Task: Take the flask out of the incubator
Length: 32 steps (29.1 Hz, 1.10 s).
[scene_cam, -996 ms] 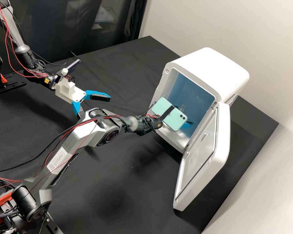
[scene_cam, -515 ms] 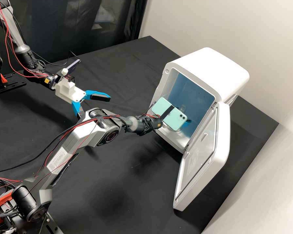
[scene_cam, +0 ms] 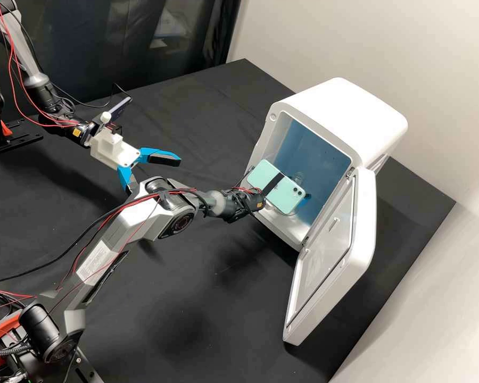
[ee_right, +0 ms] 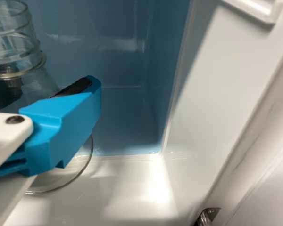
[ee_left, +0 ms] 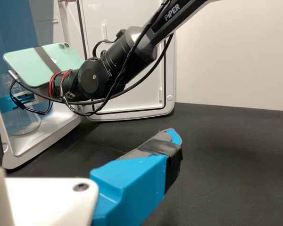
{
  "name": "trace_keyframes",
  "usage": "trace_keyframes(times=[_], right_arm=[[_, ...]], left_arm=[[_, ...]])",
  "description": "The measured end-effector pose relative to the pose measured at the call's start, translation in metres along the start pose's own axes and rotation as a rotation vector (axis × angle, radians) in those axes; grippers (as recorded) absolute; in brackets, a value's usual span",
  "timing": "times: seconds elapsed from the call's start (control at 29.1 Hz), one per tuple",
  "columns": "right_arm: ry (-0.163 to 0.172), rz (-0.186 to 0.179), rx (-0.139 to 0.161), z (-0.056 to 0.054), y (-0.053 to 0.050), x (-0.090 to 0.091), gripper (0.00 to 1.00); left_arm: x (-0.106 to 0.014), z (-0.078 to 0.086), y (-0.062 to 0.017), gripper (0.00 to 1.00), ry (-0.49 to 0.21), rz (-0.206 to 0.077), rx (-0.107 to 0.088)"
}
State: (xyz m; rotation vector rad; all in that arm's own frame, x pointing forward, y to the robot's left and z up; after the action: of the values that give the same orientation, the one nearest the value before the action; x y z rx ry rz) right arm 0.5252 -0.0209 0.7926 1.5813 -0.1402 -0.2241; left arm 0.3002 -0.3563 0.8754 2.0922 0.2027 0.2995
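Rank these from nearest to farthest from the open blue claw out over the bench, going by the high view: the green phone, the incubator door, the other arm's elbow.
From the left claw:
1. The right arm's elbow, close beside it, toward the camera.
2. The green phone, at the mouth of the incubator.
3. The incubator door, swung open beyond the phone.

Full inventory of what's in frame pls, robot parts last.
white box incubator with blue interior: 1, white and blue, bench's right side
incubator door: 1, white, swung open
clear glass flask: 1, transparent, standing inside the incubator
black bench: 1, black, under everything
mint-green phone: 1, on right arm's wrist, at incubator mouth
dark phone: 1, dark blue, on left arm's wrist
right arm: 1, dark grey, extends to incubator
left arm: 1, dark grey, bench's far left
left tool: 1, white and blue, open, above bench
right tool: 1, white and blue, inside incubator beside flask
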Motion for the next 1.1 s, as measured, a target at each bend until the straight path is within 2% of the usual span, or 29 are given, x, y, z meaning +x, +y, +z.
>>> trace_keyframes(times=[0.17, 0.24, 0.41, 0.45, 0.48, 0.62, 0.69, 0.76, 0.86, 1.0, 1.1], right_arm=[[0.01, 0.007, 0.002, 0.004, 0.0, -0.003, 0.0], [0.006, 0.006, 0.007, 0.007, 0.005, -0.006, 0.0], [0.009, 0.032, 0.061, 0.008, 0.03, -0.02, 0.0], [0.018, 0.043, 0.069, 0.006, 0.036, -0.024, 0.0], [0.04, 0.07, 0.083, 0.003, 0.046, -0.03, 0.0], [0.1, 0.128, 0.118, -0.007, 0.067, -0.046, 0.0], [0.147, 0.158, 0.128, -0.015, 0.078, -0.057, 0.0], [0.169, 0.171, 0.134, -0.017, 0.083, -0.064, 0.0], [0.2, 0.173, 0.145, -0.019, 0.083, -0.075, 0.0], [0.198, 0.143, 0.153, -0.01, 0.071, -0.093, 0.0], [0.182, 0.109, 0.154, 0.003, 0.058, -0.107, 0.0]], left_arm=[[0.0, 0.0, 0.0, 1.0, 0.0, 0.0, 0.0], [0.0, 0.0, 0.0, 1.0, 0.0, 0.0, 0.0], [0.0, 0.0, 0.0, 1.0, 0.0, 0.0, 0.0], [0.0, 0.0, 0.0, 1.0, 0.0, 0.0, 0.0], [0.0, 0.0, 0.0, 1.0, 0.0, 0.0, 0.0], [0.0, 0.0, 0.0, 1.0, 0.0, 0.0, 0.0], [0.0, 0.0, 0.0, 1.0, 0.0, 0.0, 0.0], [0.0, 0.0, 0.0, 1.0, 0.0, 0.0, 0.0], [0.0, 0.0, 0.0, 1.0, 0.0, 0.0, 0.0], [0.0, -0.001, 0.0001, 1.0, 0.002, 0.0, 0.0], [0.0, -0.001, 0.0001, 1.0, 0.002, 0.0, 0.0]])
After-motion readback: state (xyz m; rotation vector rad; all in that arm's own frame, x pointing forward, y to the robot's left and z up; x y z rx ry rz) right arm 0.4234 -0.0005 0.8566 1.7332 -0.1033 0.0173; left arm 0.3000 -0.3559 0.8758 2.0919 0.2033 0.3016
